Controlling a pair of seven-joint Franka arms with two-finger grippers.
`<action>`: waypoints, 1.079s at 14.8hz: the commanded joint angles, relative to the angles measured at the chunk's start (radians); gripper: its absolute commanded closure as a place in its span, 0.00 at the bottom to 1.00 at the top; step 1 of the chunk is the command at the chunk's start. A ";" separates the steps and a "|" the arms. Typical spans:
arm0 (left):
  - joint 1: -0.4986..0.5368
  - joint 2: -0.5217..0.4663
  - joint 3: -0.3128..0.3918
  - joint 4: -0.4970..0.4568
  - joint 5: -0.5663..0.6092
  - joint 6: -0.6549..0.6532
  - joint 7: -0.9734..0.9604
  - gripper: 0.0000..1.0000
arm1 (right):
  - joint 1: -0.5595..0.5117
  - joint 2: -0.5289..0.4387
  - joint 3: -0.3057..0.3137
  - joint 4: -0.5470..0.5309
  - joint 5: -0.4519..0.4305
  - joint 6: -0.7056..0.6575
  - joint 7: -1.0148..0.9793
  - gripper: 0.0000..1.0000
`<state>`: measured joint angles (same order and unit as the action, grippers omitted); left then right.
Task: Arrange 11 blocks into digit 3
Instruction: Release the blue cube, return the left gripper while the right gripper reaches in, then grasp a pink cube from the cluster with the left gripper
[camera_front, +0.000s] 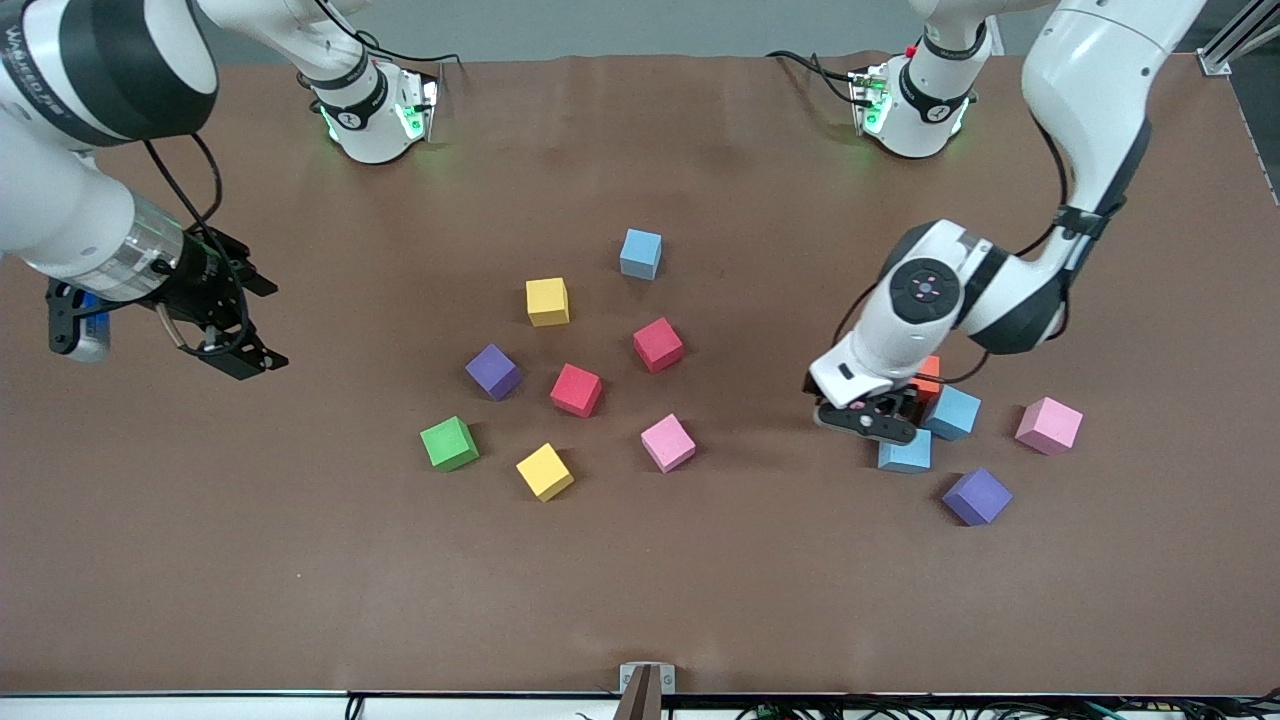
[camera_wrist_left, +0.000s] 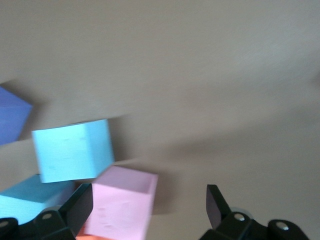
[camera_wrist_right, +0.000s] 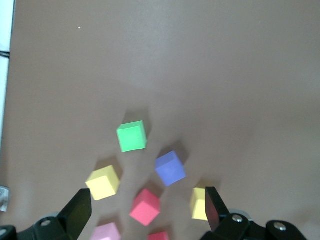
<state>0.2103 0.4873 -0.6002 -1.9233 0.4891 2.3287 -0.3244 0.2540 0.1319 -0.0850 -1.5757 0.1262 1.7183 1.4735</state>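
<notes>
Left gripper (camera_front: 880, 425) low over a cluster of cubes toward the left arm's end of the table. Jaws spread wide, nothing between them; in the left wrist view both fingers (camera_wrist_left: 75, 207) stand well apart with part of a pink block showing below the gap. Grasping nothing. Whether a finger touches a cube, cannot tell.

Cluster under and around it: light blue block (camera_front: 906, 455) directly below the gripper, partly covered; second light blue block (camera_front: 955, 412) just beside it, toward the left arm's end; orange cube (camera_front: 928, 374) mostly hidden under the wrist. Pink block (camera_front: 1048, 425) near these, closer still to the left arm's end. Purple block (camera_front: 977, 496) nearer the front camera than the rest of this group.

Right gripper (camera_front: 235, 335) up in the air over bare table at the right arm's end, moving. Jaws released, wide, empty; right wrist view shows the fingers (camera_wrist_right: 77, 212) apart with cubes far below.

Mid-table scatter, none touching: third light blue block (camera_front: 640, 253) farthest from the front camera; yellow block (camera_front: 547, 301); red block (camera_front: 658, 344); second red block (camera_front: 576, 389); second purple block (camera_front: 493, 371); second pink block (camera_front: 667, 442); second yellow block (camera_front: 544, 471); green cube (camera_front: 448, 443) at the edge of the scatter toward the right arm's end.

No digit 3 formed yet: blocks lie loose in two groups.
</notes>
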 joint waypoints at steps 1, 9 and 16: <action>0.052 -0.047 -0.013 -0.071 0.020 0.021 0.083 0.00 | 0.024 0.027 -0.001 -0.017 -0.014 0.065 0.086 0.00; 0.099 -0.038 -0.012 -0.193 0.100 0.165 0.154 0.00 | 0.045 0.058 -0.001 -0.017 -0.057 0.087 0.145 0.00; 0.123 -0.004 -0.010 -0.207 0.138 0.225 0.153 0.00 | 0.037 0.123 -0.002 0.008 -0.092 0.188 0.205 0.00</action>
<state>0.3159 0.4764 -0.6007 -2.1146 0.6062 2.5136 -0.1755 0.2920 0.2221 -0.0845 -1.5834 0.0512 1.8672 1.6416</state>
